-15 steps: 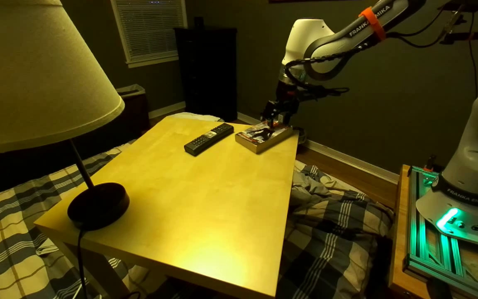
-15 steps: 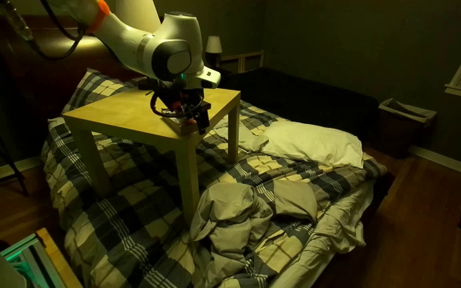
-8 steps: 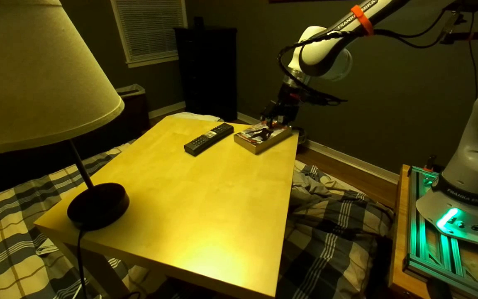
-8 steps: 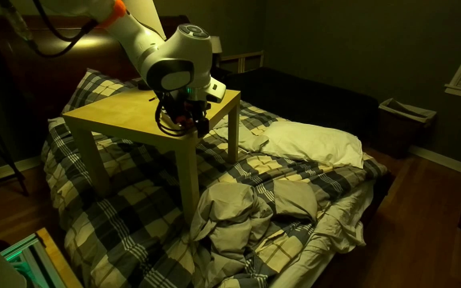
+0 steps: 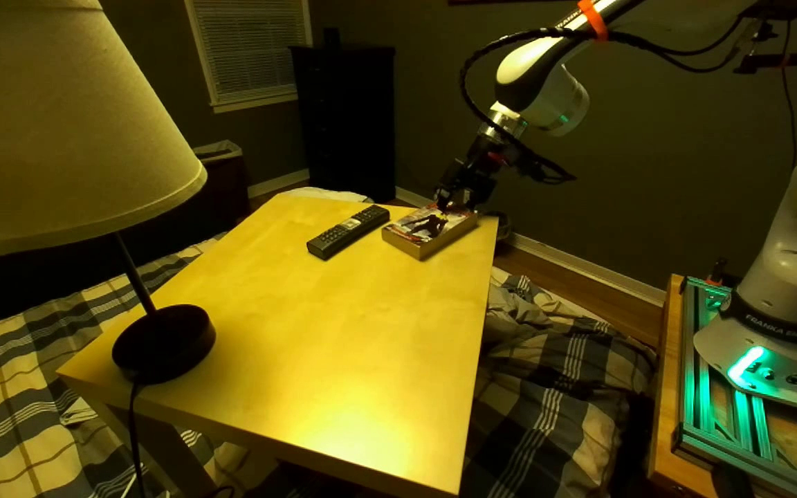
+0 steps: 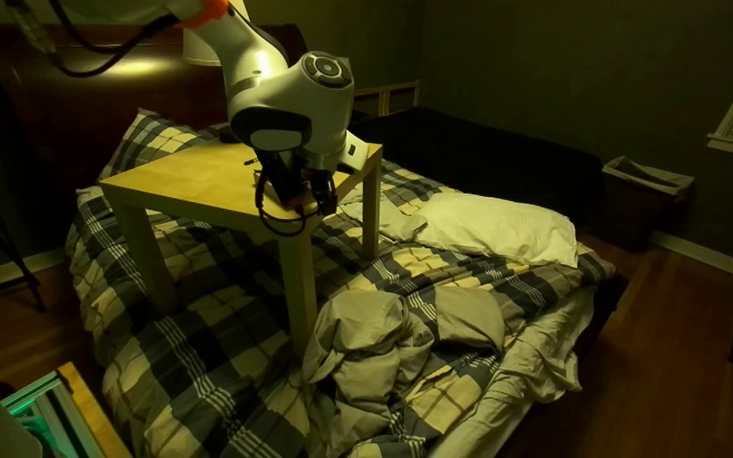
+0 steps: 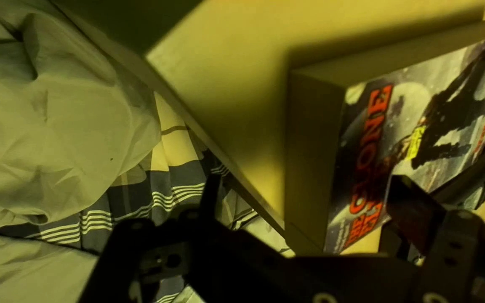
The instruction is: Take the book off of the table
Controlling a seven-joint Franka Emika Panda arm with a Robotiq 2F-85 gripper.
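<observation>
In an exterior view the book (image 5: 427, 232) lies cover up toward two o'clock on the table (image 5: 343, 325), the remote (image 5: 349, 232) just beside it at nine o'clock. The fingers (image 7: 417, 206) are spread wide, a book corner showing between them.

The arm (image 6: 296, 98) slopes down, its wrist (image 5: 509, 119) tilted, the tool (image 7: 307, 181) angled low, its fingers (image 7: 212, 194) wide apart.

"THE CLONE" on book (image 7: 411, 134), "FRANKA" on robot base (image 5: 775, 332)
</observation>
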